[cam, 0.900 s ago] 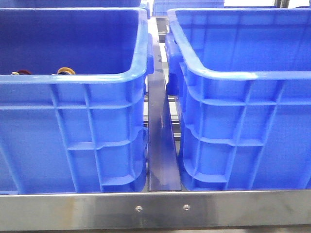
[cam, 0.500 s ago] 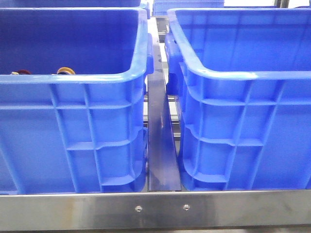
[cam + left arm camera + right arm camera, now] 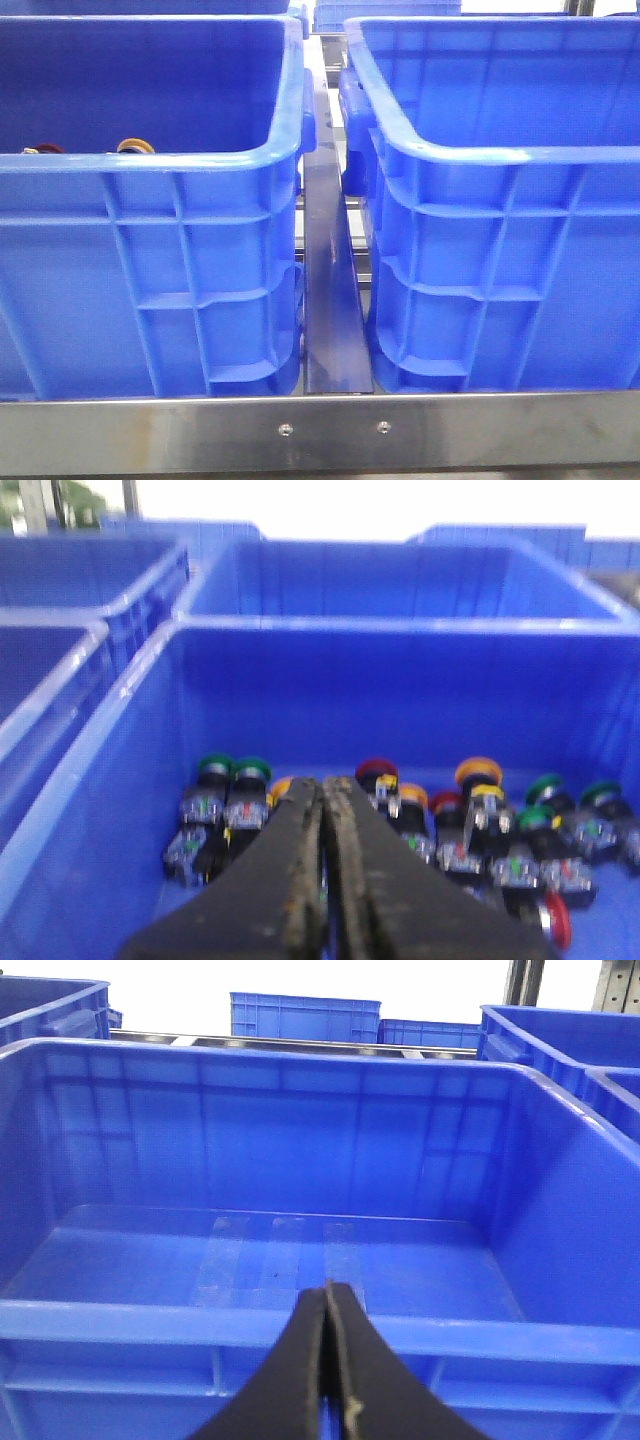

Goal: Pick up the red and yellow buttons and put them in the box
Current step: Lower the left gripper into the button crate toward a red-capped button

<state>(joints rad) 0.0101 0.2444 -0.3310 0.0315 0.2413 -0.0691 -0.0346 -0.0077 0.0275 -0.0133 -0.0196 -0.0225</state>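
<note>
Two large blue ribbed plastic crates stand side by side on a steel-edged table, a dark metal strip between them. The left crate (image 3: 150, 160) holds the supply: a heap of small push buttons with black and grey bodies. Their caps are green, dark red and yellow-orange.

The left gripper (image 3: 324, 790) hovers above this heap, its two black fingers (image 3: 296, 880) pressed together and holding nothing. A dark red domed button (image 3: 376, 772) lies just beyond the fingertips and slightly to one side. A yellow-orange button (image 3: 479, 772) lies farther off on the same side. The picture is blurred, but it shows most buttons' bodies pointing down below their caps.

The right gripper (image 3: 328, 1295) faces the right crate (image 3: 300, 1320), whose floor (image 3: 270, 1255) shows no buttons. Its fingers are also pressed together and carry nothing.

The left arm is clearly the nearer one to the buttons. It likely needs to spread its fingers and reach forward and down for the red cap.
</note>
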